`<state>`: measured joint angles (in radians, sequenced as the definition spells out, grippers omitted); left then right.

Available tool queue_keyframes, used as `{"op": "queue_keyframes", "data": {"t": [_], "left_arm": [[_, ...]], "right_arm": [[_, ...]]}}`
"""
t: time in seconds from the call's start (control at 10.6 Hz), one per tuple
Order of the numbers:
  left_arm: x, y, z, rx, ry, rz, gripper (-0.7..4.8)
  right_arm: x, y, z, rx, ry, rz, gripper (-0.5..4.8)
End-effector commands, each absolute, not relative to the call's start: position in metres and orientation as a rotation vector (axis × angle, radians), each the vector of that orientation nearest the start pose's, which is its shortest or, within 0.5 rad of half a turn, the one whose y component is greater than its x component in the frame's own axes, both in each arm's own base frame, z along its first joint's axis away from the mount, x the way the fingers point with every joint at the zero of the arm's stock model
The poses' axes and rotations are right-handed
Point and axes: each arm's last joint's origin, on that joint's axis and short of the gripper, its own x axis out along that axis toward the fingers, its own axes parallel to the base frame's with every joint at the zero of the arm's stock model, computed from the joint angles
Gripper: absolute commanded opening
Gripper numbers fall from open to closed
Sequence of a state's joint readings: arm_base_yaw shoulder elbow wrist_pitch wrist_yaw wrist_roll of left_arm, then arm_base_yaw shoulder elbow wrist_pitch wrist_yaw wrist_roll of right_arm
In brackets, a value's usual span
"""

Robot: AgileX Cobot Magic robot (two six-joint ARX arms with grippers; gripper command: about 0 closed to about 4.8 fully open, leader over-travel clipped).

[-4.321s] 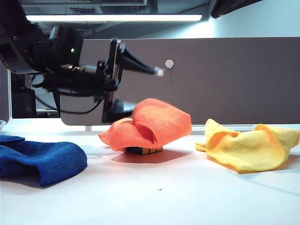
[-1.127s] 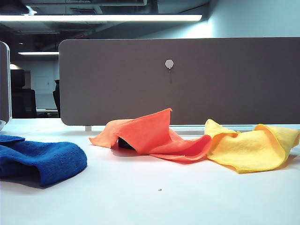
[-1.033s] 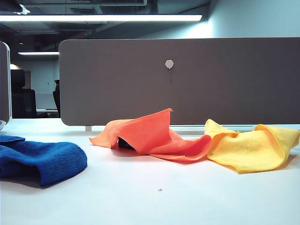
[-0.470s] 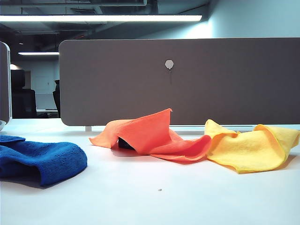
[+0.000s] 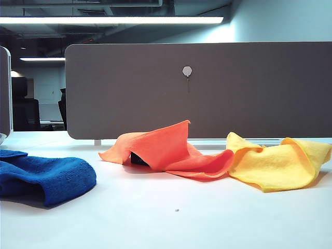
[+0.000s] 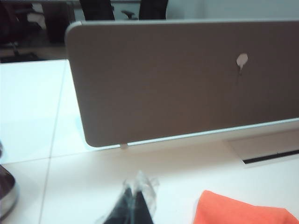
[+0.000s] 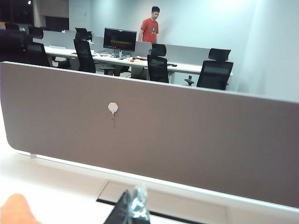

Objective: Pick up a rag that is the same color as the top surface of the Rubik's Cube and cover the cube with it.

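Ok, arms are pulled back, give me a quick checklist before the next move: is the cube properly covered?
1. Orange rag draped over the Rubik's Cube: ok.
2. Cube fully hidden: not ok, a dark edge shows under the rag's left fold.
3. Left gripper shut and holding nothing: ok.
4. Right gripper shut and holding nothing: ok.
5. Rag apart from yellow cloth: not ok, they touch or overlap.
6. Blue towel away from the rag: ok.

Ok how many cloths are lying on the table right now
3: the blue towel at the exterior view's left, the orange rag in the middle draped over a dark object, and the yellow cloth at the right, touching the rag.
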<state>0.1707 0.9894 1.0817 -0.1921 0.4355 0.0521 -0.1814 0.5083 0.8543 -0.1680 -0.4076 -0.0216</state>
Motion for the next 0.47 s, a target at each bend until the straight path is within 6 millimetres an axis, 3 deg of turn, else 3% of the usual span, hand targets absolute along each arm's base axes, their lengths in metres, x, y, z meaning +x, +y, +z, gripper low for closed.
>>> {"op": "queue_keyframes", "data": {"t": [0.09,0.28,0.47], "left_arm": [[0.187,0.020,0.366,-0.039,0.140,-0.234,-0.05],[0.169,0.018,0.340,-0.067,0.129,-0.225,-0.06],[0.149,0.015,0.332,-0.063,0.084,-0.181,-0.06]], "right_arm": [[0.088,0.000,0.359,0.026,-0.186,0.249,-0.01],[0.080,0.004,0.353,0.048,-0.204,0.213,-0.01],[0.078,0.006,0.347,0.061,-0.178,0.212,-0.01]]}}
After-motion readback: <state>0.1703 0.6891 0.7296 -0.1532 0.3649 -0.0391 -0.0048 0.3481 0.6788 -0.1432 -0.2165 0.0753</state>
